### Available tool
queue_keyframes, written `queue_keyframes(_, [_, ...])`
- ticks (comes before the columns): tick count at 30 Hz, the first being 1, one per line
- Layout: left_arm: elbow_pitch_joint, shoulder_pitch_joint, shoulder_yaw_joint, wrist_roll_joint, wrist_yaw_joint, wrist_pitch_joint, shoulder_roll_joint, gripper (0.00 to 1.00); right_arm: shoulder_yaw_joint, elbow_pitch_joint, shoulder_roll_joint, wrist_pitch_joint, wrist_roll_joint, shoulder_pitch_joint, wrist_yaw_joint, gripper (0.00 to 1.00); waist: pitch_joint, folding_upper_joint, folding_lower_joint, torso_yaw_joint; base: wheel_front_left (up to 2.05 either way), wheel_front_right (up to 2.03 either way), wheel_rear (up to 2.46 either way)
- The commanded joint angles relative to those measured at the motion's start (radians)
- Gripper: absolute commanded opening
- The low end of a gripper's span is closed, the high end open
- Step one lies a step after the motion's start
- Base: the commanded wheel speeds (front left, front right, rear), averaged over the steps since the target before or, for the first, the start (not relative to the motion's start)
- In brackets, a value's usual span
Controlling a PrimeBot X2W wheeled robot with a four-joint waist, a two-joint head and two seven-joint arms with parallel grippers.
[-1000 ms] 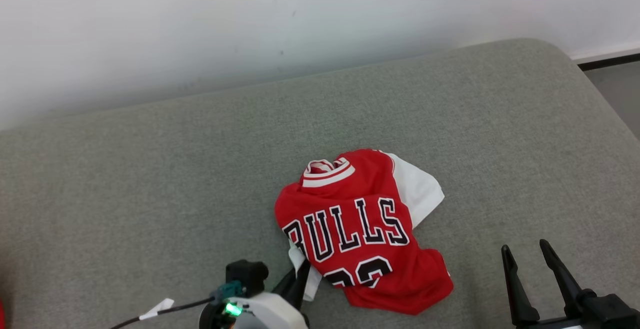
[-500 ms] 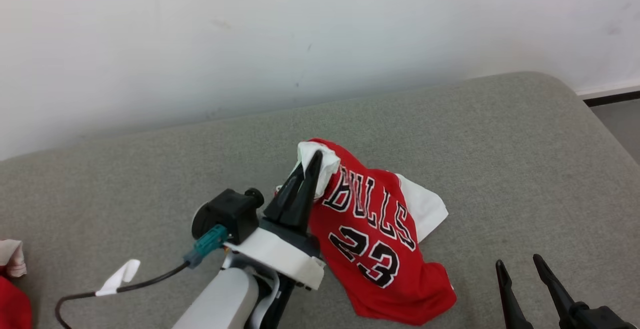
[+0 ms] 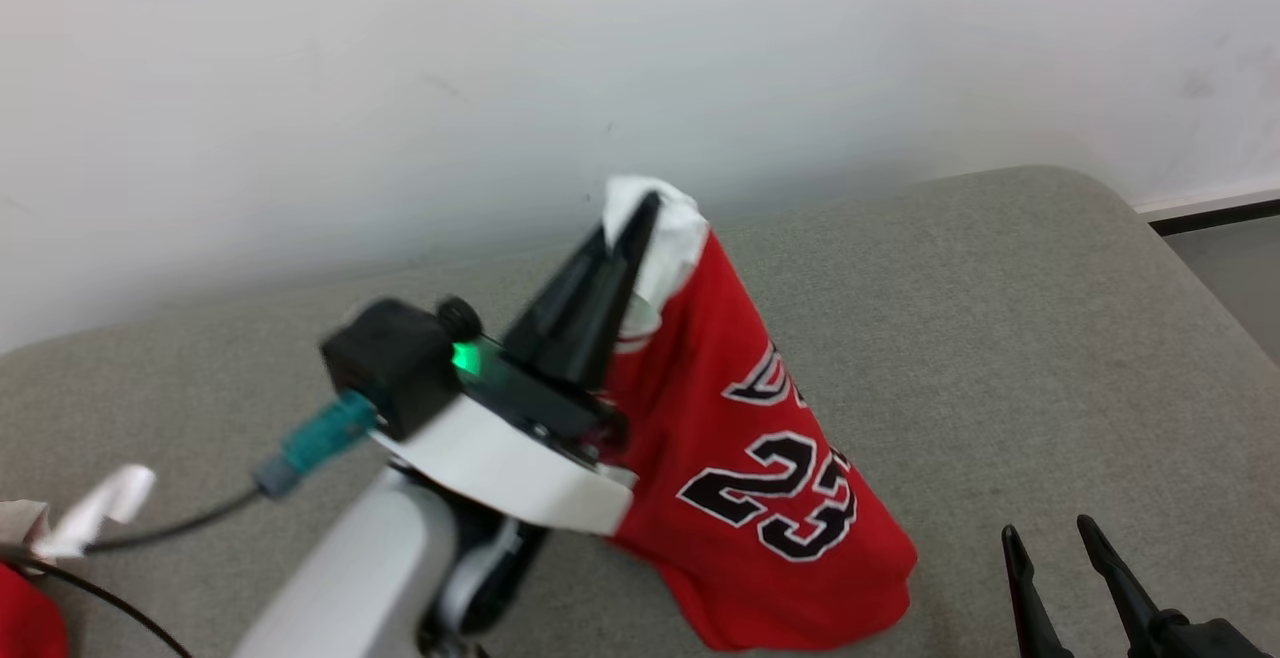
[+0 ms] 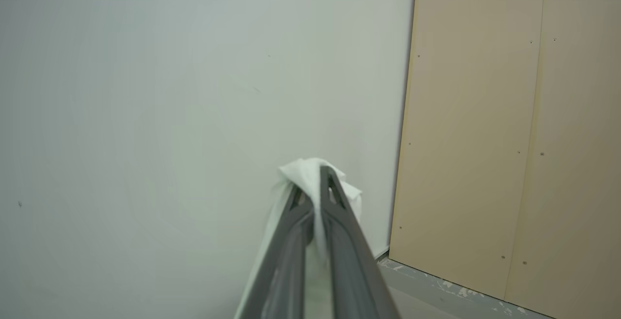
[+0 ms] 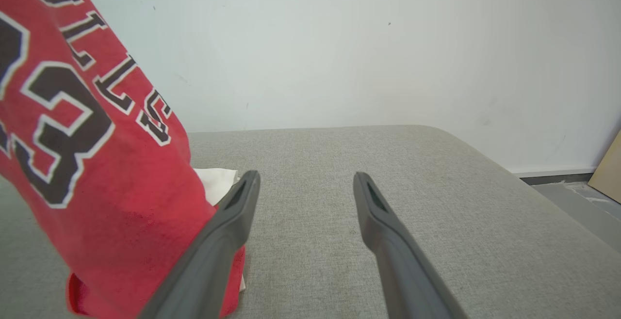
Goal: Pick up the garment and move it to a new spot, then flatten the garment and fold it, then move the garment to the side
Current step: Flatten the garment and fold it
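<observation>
Your left gripper (image 3: pixel 645 208) was closed on a white fold at the top of the garment (image 3: pixel 760 418), with the cloth pinched between the fingertips. In the left wrist view that fold bunched over the tips of the left gripper (image 4: pixel 322 173) against the wall (image 4: pixel 145 91).

The garment hung from this single point. Its long axis ran from the raised fingertips down and towards your right. The red lower edge rested on the grey padded surface (image 3: pixel 1000 288), so the garment was only partly clear of it.

The left arm reached up and forward, with its fingers angled towards the wall.

Your right gripper (image 3: pixel 1048 530) sat low at the near right, with its fingers spread and nothing between them. In its own wrist view, the garment (image 5: pixel 97 164) lay just to the left of the right gripper (image 5: pixel 305 178), close beside its left finger.

The right arm was therefore the nearer one to the trailing lower edge. A carry to a new spot would probably have dragged that edge unless you lifted higher.
</observation>
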State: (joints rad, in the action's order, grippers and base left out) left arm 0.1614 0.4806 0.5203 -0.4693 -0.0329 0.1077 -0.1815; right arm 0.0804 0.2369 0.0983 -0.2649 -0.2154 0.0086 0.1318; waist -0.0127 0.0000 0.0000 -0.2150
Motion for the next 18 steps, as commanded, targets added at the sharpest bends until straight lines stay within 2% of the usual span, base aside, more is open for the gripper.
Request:
queue_keyframes(1, [0.009,0.031,-0.028,-0.018,0.003,-0.022,-0.034,0.0,-0.004,-0.002,0.003,0.001,0.005,0.01,-0.002,1.0,-0.001,0.0,0.0,0.003,0.0,0.0,0.0])
queue_keyframes(4, [-0.01,0.084,-0.08,-0.017,0.01,-0.064,-0.092,0.0,-0.005,-0.002,0.002,0.001,0.009,0.005,-0.002,1.0,-0.001,0.0,0.0,0.009,0.0,0.0,0.0])
queue_keyframes(9, [-0.09,0.182,-0.147,-0.05,0.031,-0.104,-0.148,0.0,0.003,0.002,-0.003,0.001,0.011,-0.004,-0.002,1.0,0.001,0.0,0.0,0.013,0.0,0.0,0.0])
queue_keyframes(15, [-0.218,0.297,-0.173,-0.052,0.068,-0.119,-0.187,0.0,0.022,0.009,-0.008,0.001,0.006,-0.02,-0.002,1.0,0.005,0.0,0.0,0.003,0.0,0.0,0.0])
queue_keyframes(18, [-0.269,0.339,-0.156,-0.049,0.086,-0.118,-0.175,0.0,0.029,0.01,-0.006,0.001,0.002,-0.022,-0.002,1.0,0.007,0.0,0.0,-0.006,0.0,0.0,0.0])
